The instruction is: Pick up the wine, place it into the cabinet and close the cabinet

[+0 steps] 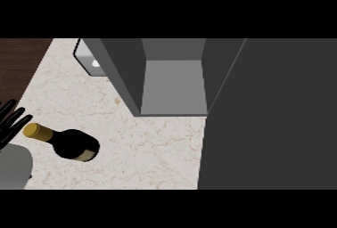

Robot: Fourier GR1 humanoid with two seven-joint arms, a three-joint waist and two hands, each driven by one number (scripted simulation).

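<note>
Head view is looking steeply down on a pale marbled counter (pixel 158 151). A dark wine bottle (pixel 69 143) with a gold-capped neck is sitting near the counter's left edge, its cap pointing toward the left hand (pixel 12 121), which is showing at the left edge of the view above a separate grey object. The hand's black fingers (pixel 14 115) are lying straight and spread, holding nothing, their tips just beside the bottle's cap; contact cannot be made out. Open counter is stretching between the bottle and the grey cabinet (pixel 171 75) at the far edge, whose opening is showing only bare inner walls and floor. A large dark cabinet door (pixel 276 120) is covering the counter's right side.
</note>
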